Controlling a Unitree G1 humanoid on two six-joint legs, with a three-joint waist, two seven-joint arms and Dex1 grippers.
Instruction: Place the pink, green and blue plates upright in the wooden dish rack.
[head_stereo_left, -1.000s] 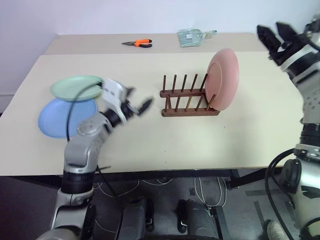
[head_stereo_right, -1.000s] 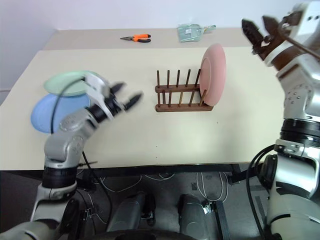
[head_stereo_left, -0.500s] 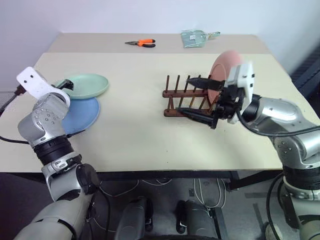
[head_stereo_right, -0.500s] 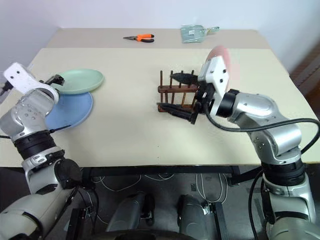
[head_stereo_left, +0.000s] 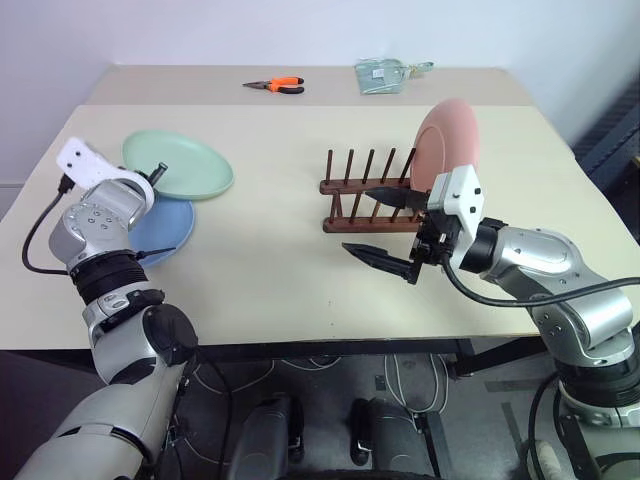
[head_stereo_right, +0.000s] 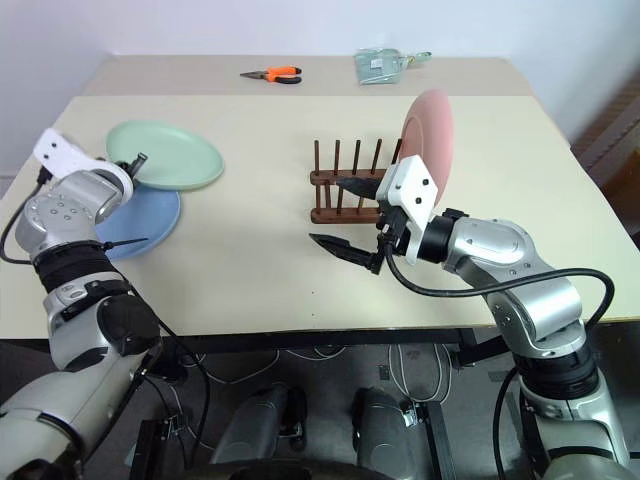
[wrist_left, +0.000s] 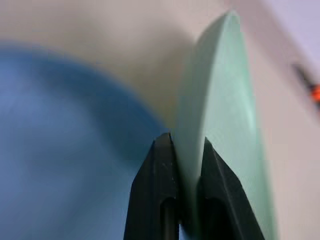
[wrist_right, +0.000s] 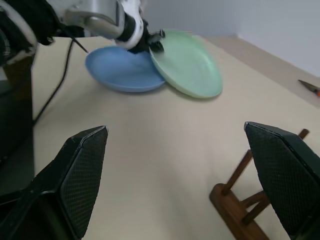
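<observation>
The green plate (head_stereo_left: 185, 165) lies at the table's left, its near rim overlapping the blue plate (head_stereo_left: 168, 226). My left gripper (head_stereo_left: 157, 173) is shut on the green plate's (wrist_left: 220, 110) rim, one finger (wrist_left: 162, 175) on each side of it. The blue plate (wrist_right: 122, 70) lies flat on the table. At the right end of the wooden dish rack (head_stereo_left: 370, 205) the pink plate (head_stereo_left: 447, 145) stands upright between the pegs. My right gripper (head_stereo_left: 358, 221) hangs open just in front of the rack, pointing left, with nothing between its fingers (wrist_right: 82, 165).
Orange-handled pliers (head_stereo_left: 275, 86) and a pale green packet (head_stereo_left: 385, 75) lie on the far table behind. Bare tabletop (head_stereo_left: 270, 250) stretches between the plates and the rack. The table's front edge (head_stereo_left: 300, 340) runs just below my arms.
My left arm swung left from mid-table to the plates and its gripper shut on the green plate's rim. The right arm dropped from the upper right to the rack's front, still open.
</observation>
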